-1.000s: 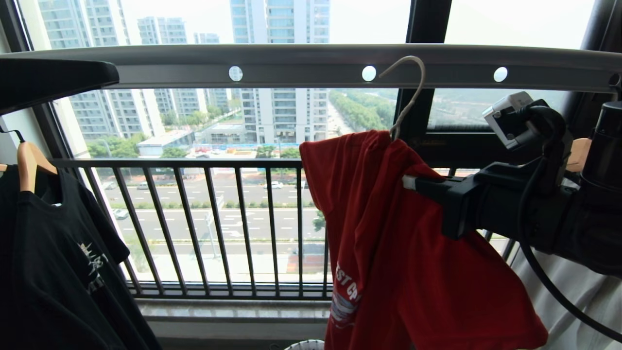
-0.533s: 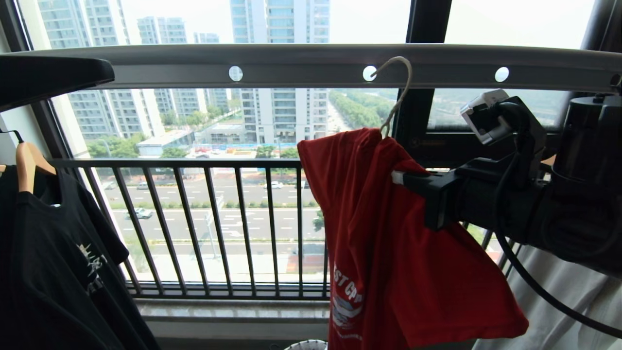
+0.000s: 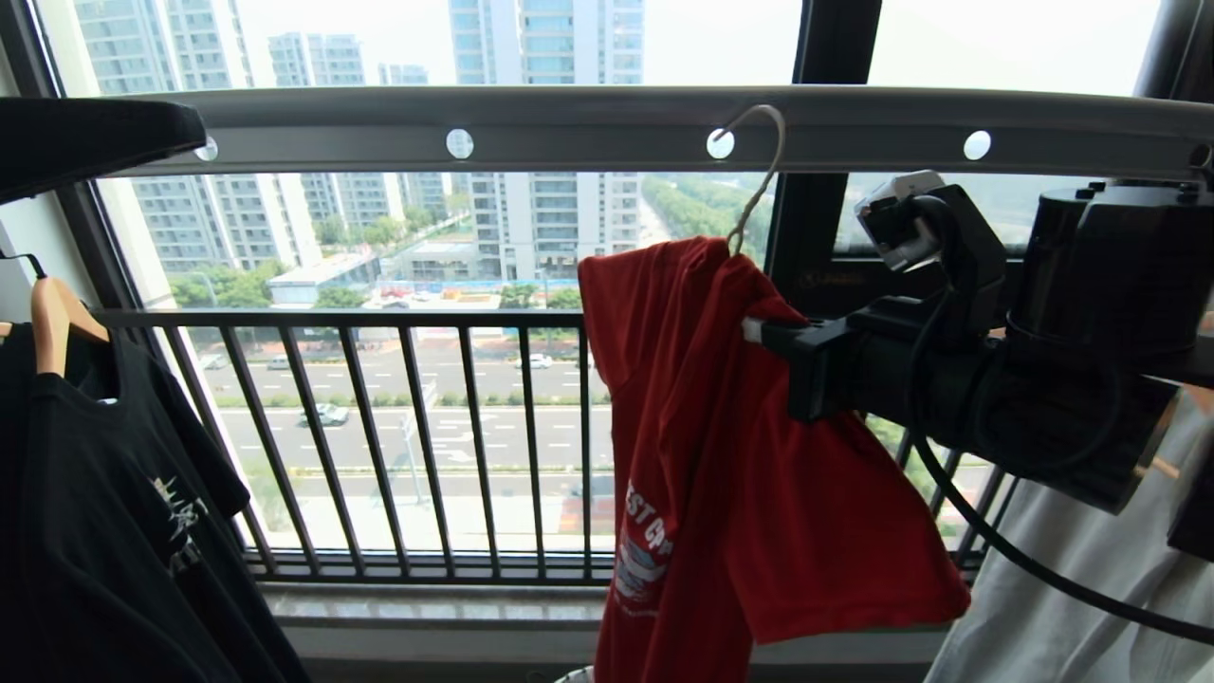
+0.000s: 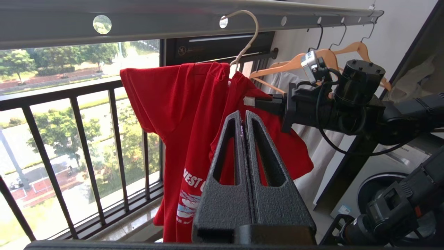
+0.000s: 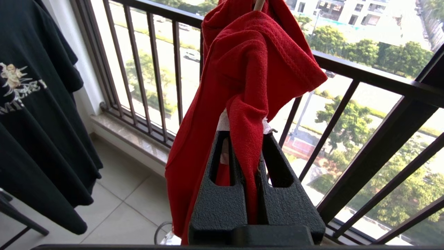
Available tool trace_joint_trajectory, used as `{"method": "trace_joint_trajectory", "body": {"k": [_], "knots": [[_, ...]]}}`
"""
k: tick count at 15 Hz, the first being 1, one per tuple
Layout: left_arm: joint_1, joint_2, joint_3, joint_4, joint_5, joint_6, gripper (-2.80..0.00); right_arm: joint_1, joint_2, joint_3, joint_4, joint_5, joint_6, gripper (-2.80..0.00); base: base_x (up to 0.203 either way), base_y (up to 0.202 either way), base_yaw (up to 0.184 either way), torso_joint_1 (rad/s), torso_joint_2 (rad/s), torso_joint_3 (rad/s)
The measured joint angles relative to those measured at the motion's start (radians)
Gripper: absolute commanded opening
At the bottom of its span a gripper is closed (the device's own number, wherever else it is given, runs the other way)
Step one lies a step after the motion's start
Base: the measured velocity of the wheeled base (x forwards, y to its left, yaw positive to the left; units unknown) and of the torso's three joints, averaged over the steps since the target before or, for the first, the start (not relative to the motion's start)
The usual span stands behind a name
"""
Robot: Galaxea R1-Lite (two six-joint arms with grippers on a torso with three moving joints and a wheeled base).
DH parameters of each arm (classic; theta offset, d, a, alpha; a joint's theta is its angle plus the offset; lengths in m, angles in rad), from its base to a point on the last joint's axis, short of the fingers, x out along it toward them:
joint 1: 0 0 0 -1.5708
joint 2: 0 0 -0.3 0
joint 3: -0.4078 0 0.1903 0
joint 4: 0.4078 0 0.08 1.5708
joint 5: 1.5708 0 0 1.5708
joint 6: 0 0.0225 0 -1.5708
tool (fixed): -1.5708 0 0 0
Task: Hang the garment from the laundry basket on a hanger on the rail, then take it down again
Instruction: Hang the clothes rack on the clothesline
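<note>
Item: the garment [image 3: 721, 474], a red T-shirt, which we found draped on the hanger [image 3: 754, 180], its slim hook curving up across the face of the rail [image 3: 588, 128] beside one round hole. Our right tool [image 3: 759, 332] was pinching a fold of the garment's shoulder, fingers pressed together on the cloth; our left tool [image 4: 244, 116] was pressed together, holding nothing, apart from the shirt. Nearby: black T-shirt [image 3: 104, 512] on a wooden hanger [image 3: 52, 318], balcony railing [image 3: 398, 436] behind.

Red garment [image 4: 180, 104] on hanger [image 4: 244, 38], right gripper [image 4: 250, 101] clamping it
</note>
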Motion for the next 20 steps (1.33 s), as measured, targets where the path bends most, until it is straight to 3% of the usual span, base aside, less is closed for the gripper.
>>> {"method": "trace_joint_trajectory", "body": {"k": [18,19,20], "knots": [[0.024,-0.012,-0.003,-0.015,0.000,-0.003,-2.80,-0.003,0.092,-0.046,0.043,-0.007,-0.023,-2.80,0.000,0.000,0.000,0.000,0.00,0.000],[0.024,-0.012,-0.003,-0.015,0.000,-0.003,-2.80,-0.003,0.092,-0.042,0.043,-0.007,-0.023,0.00,0.000,0.000,0.000,0.000,0.00,0.000],[0.024,-0.012,-0.003,-0.015,0.000,-0.003,-2.80,-0.003,0.092,-0.041,0.043,-0.007,-0.023,0.00,0.000,0.000,0.000,0.000,0.00,0.000]]}}
